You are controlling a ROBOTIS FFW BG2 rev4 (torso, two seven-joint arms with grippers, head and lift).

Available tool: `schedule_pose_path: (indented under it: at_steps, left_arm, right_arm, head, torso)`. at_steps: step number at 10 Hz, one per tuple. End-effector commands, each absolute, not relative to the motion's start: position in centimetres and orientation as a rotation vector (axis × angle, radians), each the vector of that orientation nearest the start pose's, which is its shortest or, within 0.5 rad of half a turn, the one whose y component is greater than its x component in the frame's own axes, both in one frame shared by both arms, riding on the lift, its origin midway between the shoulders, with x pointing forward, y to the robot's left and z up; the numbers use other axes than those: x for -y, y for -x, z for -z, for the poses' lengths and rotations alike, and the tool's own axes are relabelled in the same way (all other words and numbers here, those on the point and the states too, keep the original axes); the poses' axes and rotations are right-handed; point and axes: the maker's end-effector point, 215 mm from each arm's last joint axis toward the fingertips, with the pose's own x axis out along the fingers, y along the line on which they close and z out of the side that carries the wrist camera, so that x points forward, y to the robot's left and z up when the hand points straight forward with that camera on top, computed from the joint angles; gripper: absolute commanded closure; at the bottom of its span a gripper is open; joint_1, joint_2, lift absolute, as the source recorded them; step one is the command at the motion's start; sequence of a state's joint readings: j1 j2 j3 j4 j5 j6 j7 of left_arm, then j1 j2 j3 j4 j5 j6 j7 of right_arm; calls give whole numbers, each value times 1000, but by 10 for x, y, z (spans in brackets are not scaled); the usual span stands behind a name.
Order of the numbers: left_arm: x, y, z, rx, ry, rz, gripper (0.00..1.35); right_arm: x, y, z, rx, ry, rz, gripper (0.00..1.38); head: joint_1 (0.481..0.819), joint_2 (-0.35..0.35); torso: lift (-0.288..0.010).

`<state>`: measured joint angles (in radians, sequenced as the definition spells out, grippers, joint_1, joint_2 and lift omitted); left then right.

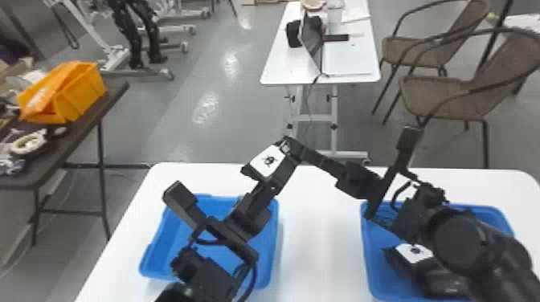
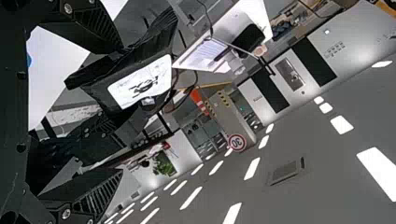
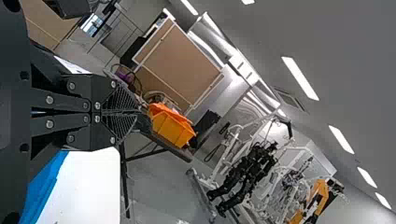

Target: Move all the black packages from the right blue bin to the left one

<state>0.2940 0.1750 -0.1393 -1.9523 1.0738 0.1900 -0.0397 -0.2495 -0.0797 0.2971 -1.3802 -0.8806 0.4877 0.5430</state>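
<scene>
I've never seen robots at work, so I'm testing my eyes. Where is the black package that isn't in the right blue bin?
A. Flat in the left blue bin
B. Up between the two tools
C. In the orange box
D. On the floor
B: the black package is held up above the white table, the right tool closed on its edge and the left tool open towards it.

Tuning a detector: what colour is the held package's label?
The label is white with a black mark, clearest in the left wrist view.
</scene>
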Motion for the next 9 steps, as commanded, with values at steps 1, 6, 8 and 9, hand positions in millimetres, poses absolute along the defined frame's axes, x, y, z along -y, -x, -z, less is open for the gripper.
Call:
schedule_pose_path:
  at_steps: [1, 6, 8, 9]
  left_arm:
    - [-120, -487, 331, -205, 945, 339, 180]
    - [-141, -485, 344, -199, 909, 207, 1222]
    - [-163, -484, 338, -142, 869, 127, 1222]
    - [-170, -483, 336, -121, 856, 85, 1222]
  right_arm:
    - [-53, -543, 331, -360, -804, -958, 1283]
    - [-57, -537, 332, -375, -812, -973, 1283]
    - [-58, -534, 332, -377, -804, -980, 1283]
    - [-58, -534, 331, -376, -803, -980, 1283]
  head:
    - [695, 184]
    - [695, 190]
    - [695, 219]
    - [695, 226]
  torso:
    - [-43]
    - [-43]
    - [-43]
    - [-43]
